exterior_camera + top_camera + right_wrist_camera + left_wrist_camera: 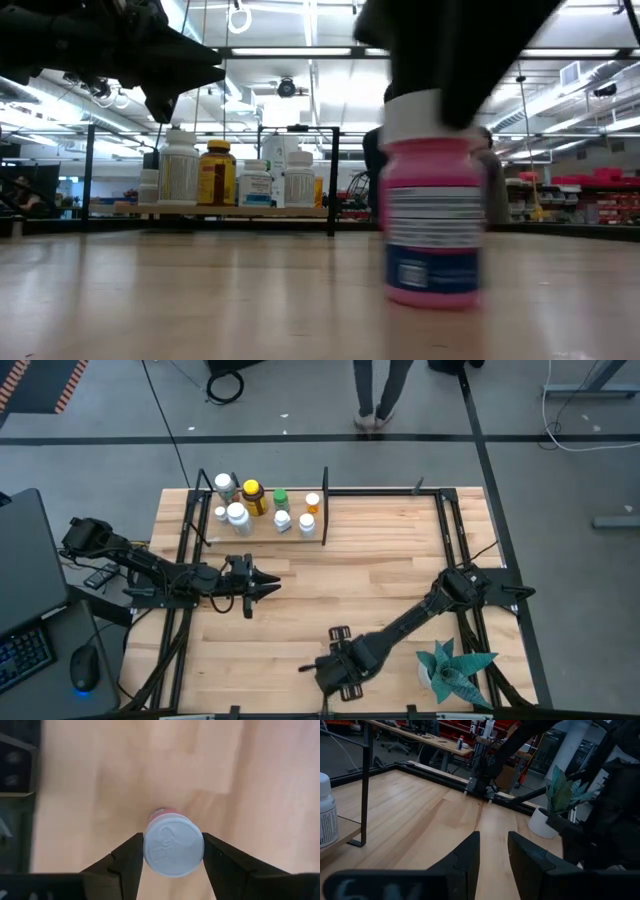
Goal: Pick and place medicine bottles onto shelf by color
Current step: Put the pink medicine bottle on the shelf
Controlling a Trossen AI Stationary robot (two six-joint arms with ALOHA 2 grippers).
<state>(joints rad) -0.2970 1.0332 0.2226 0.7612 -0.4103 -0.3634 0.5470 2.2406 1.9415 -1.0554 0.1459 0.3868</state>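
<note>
Over on the left, the left gripper (pixel 268 586) hovers above bare table, fingers slightly spread, holding nothing, just in front of the shelf (pixel 262 538) with its bottles (pixel 254 497). To the right, near the front edge, the right gripper (pixel 172 851) pinches a pink bottle (pixel 432 220) by its white cap, held above the table.

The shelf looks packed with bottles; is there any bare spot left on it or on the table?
The bottles crowd the shelf left of its black divider. Right of the divider, bare wood runs to the far right corner. The table's middle is also free, between the left gripper and the right gripper, which holds a pink bottle.
</note>
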